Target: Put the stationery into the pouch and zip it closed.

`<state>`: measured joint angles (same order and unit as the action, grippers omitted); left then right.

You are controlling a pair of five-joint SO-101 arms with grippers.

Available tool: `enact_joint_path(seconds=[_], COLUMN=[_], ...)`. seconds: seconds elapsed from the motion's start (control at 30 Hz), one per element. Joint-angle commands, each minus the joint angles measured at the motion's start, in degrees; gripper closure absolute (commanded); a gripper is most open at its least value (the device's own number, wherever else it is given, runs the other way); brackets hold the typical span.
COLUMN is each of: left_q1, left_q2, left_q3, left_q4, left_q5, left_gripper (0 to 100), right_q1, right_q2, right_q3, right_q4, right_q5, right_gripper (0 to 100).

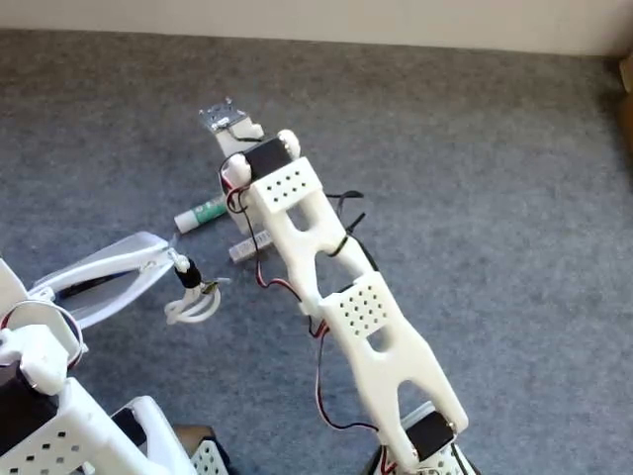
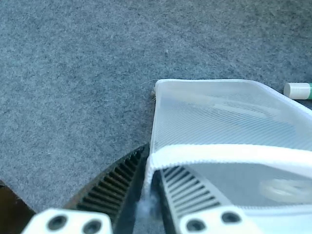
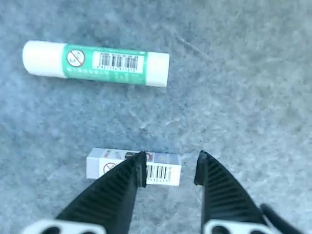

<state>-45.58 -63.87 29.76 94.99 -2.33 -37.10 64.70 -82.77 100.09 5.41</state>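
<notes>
Half open, right pincer [image 3: 170,168] over small box [image 3: 105,165], left pincer [image 2: 148,163] clamping pouch [image 2: 224,117]

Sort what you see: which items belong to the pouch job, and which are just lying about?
Job: mesh pouch, in the left gripper; glue stick; small white box, below the right gripper.
Just lying about: brown object at the carpet's right edge.

soft, even daylight over the grey surface [image 1: 495,198] in the high view. no hard shadows, just a faint dim band on the carpet beside the white arm [image 1: 366,317]. white plastic bright, no glare. left wrist view: pouch [image 2: 229,117] mesh glows pale, hem band brightest. right wrist view: glue stick [image 3: 95,62] caps bright, thin soft shadow along one side. right gripper [image 3: 170,158] fingers near black.
</notes>
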Motion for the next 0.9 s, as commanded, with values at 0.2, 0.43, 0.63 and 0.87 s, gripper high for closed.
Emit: enact_joint_path(seconds=[0.2, 0.43, 0.63, 0.87], left_q1=[0.0, 0.0, 0.0, 0.0], left_q2=[1.3, 1.3, 1.3, 1.3], left_q3=[0.0, 0.0, 0.0, 0.0], left_q4=[-0.4, -0.4, -0.4, -0.3], left_q5=[-0.4, -0.4, -0.4, -0.4], left_gripper=[99, 99, 99, 99], right_q1=[-0.1, -4.7, -6.4, -6.5], right_q2=[-20.5, -23.6, -19.0, -16.9], right_q3=[19.1, 32.2, 30.0, 25.9], right_q4=[1.0, 0.7, 0.7, 0.7], right_q5=[9.0, 18.7, 22.2, 22.3], right_gripper=[83.3, 83.2, 83.0, 72.6])
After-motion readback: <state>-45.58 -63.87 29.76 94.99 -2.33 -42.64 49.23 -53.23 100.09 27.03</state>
